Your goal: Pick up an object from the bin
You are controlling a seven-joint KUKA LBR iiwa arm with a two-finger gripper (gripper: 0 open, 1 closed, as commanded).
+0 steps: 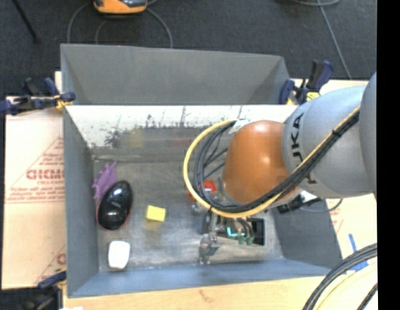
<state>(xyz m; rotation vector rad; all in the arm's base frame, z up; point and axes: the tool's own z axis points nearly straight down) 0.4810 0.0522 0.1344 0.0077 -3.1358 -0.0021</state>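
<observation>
One camera on this, set up above the bin (80,205) and looking down into it, tipped a little off the vertical. The far wall (174,76) at the top shows its whole inner face, while the near wall (187,279) along the bottom is squeezed to a thin band. The bin takes up most of the frame, with dark floor (206,18) beyond the far wall. The arm (335,141) comes in from the right, its orange cover (254,160) closest to the lens, over the bin's right half.
</observation>
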